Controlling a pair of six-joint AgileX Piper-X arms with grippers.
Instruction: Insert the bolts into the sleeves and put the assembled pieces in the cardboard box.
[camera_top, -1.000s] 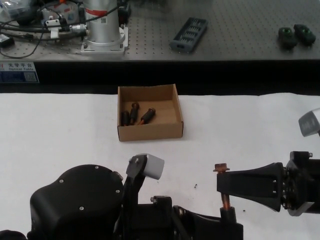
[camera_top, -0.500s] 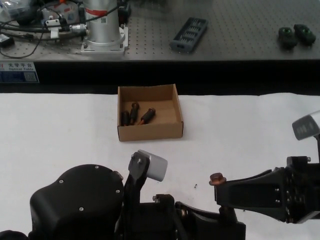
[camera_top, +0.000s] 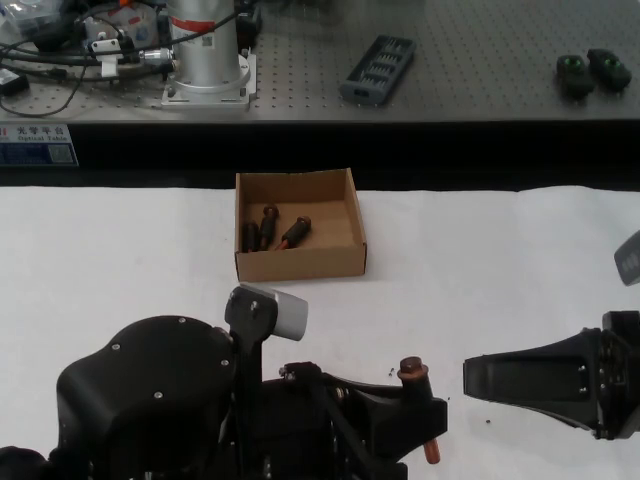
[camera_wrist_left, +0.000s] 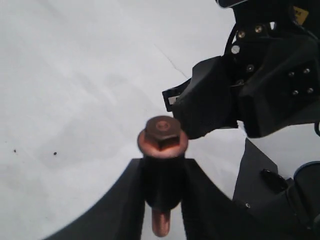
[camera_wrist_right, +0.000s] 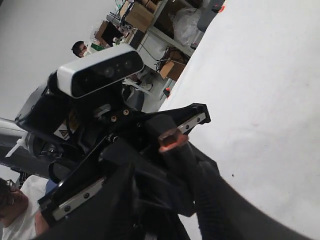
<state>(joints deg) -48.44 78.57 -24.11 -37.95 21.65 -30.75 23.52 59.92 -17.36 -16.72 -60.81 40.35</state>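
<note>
High view, cardboard box (camera_top: 300, 262): held 3 assembled pieces (camera_top: 272, 232).
High view, left gripper (camera_top: 428, 412): held bolt (camera_top: 411, 371) head up, well short of box; right gripper (camera_top: 470, 378) just beside.
Left wrist view, sleeve (camera_wrist_left: 162, 186): pinched between fingers (camera_wrist_left: 125, 200), bolt through it.
Right wrist view, fingers (camera_wrist_right: 230, 215): spread, holding nothing.

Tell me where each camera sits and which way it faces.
High view: behind both arms, facing forward and down; shows the left gripper, the right gripper, the cardboard box beyond.
Left wrist view: on the left wrist, looking past its own fingers at the sleeved bolt they clamp.
Right wrist view: on the right wrist, looking past its own fingertips toward the left gripper.
Shared: all three show the sleeved bolt.
</note>
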